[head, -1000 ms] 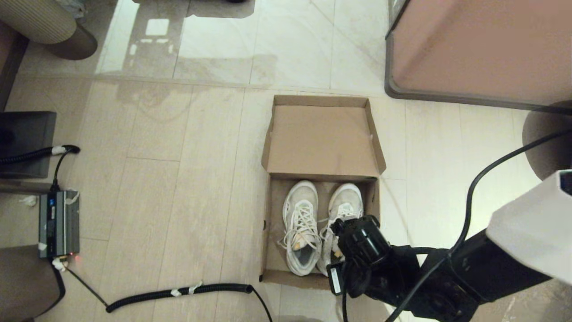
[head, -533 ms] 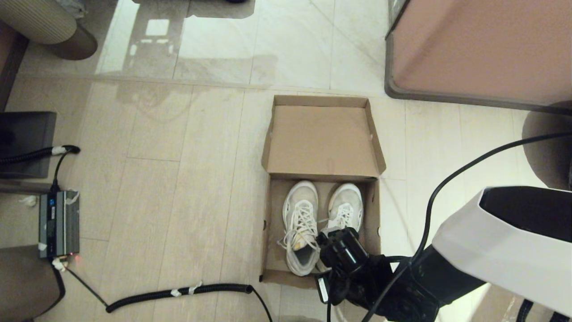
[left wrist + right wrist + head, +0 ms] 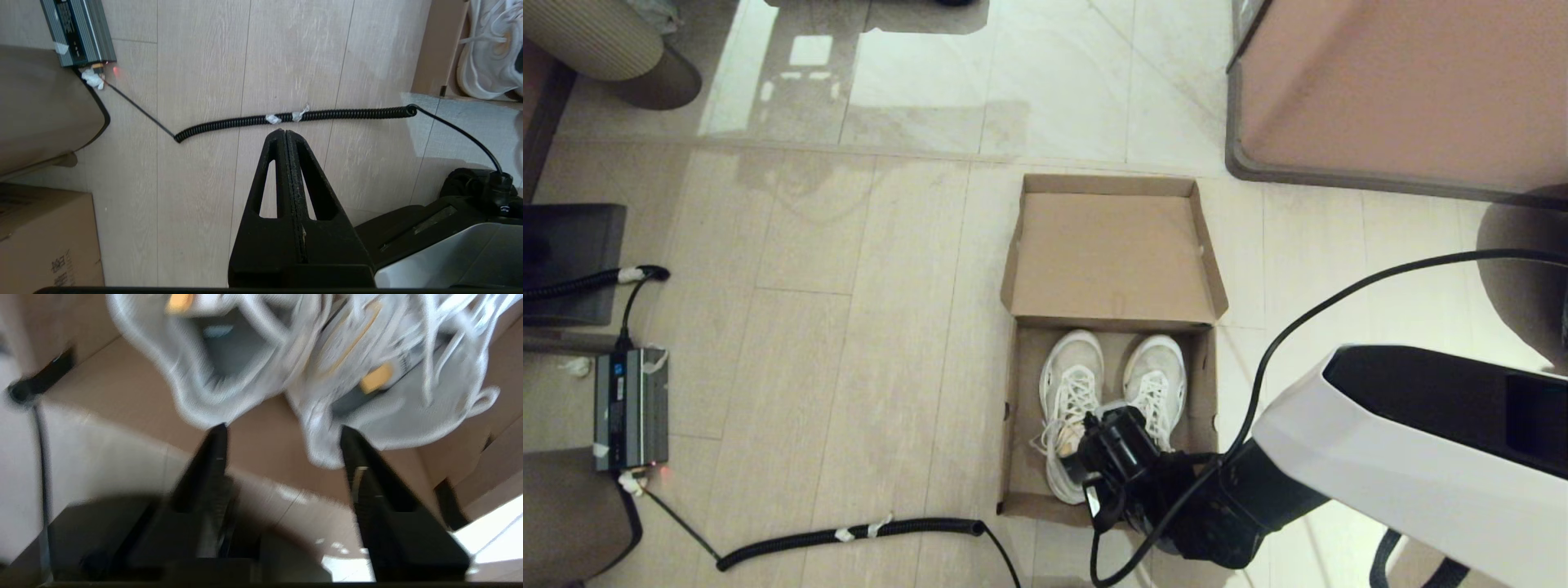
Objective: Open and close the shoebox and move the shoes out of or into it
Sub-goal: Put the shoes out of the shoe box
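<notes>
Two white sneakers (image 3: 1107, 392) lie side by side, toes away from the robot, inside the open shoebox (image 3: 1013, 425) on the floor (image 3: 849, 327), filling most of its width, with narrow strips of cardboard between them and the side walls. The flap lid (image 3: 1111, 257) is folded back flat beyond the box, away from the right pincer (image 3: 282, 443). Bare floor lies open to the left of the box; a coiled black cable (image 3: 849, 535) crosses it near the front edge, and a pinkish-brown cabinet (image 3: 1396, 90) stands well beyond on the right. The right pincer hangs over the near end of the box with its fingers spread, the heels of both shoes just ahead of the fingertips (image 3: 218, 435); I cannot tell if they touch. The left pincer (image 3: 286, 134), pressed together on nothing, hovers over bare floor beside the cable, the box well off to its side.
</notes>
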